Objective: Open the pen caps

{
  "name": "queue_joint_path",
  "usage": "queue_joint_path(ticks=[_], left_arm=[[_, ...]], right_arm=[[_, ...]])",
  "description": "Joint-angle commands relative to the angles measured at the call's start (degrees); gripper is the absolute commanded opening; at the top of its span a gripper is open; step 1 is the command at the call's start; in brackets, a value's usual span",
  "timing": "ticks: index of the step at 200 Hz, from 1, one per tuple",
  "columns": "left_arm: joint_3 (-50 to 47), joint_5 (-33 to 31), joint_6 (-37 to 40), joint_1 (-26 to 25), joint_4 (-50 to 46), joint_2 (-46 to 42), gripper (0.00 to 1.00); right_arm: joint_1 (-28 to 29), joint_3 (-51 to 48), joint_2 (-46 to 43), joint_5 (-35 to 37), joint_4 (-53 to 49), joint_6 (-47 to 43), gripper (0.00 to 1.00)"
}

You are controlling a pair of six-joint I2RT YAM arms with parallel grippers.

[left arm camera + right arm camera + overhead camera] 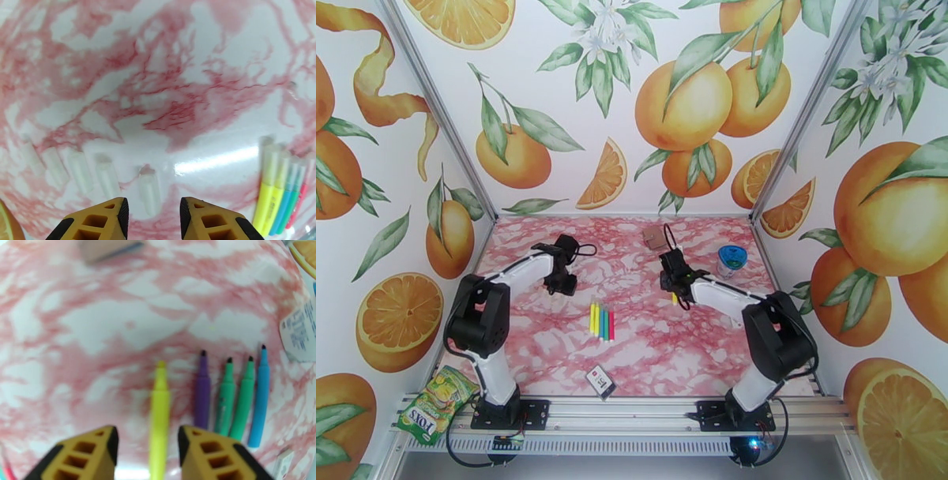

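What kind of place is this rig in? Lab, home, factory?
Most likely a staged robot test booth, not a home: orange-fruit printed wall panels on three sides, an aluminium rail along the near edge, and a pink marble-print tabletop with markers laid side by side.

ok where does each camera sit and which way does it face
Top external: above and behind the bases, looking down on the table; left gripper and right gripper show.
Left wrist: looks down at loose caps past its own fingers.
Right wrist: looks down at uncapped pens past its own fingers.
Top and left wrist share the capped markers.
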Motion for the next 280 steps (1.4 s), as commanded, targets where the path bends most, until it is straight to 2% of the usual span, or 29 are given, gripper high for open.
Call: queue_joint_path(ticks=[1,33,83,140,235,280], left_arm=[[0.3,3.8,0.4,0.0,3.2,-4.2,0.51],[-4.0,9.2,0.1,0.2,9.3,-8.7,0.60],[-8.1,14.2,-2.3,2.9,14.7,-12.6,0.63],[-13.6,16.3,-4.8,5.9,19.9,-15.5,0.66],[-17.0,16.3,-4.0,7.3,20.6,-18.3,0.67],[-18.5,16.2,-3.7,7.6,20.8,-19.5,0.67]], right_arm=[[3.1,-0.6,-3.1,-5.1,-1.6,-1.0,0.46],[9.7,-0.2,-4.9,-5.2,-2.9,-0.9,0.47],[17.0,-1.3,-4.8,-8.2,-0.5,2.5,0.47],[22.9,-0.6,1.1,-13.6,2.4,3.6,0.47],[27.1,2.5,9.3,-12.6,1.7,6.0,0.46],[27.5,3.5,11.0,-9.6,-0.6,7.4,0.44]])
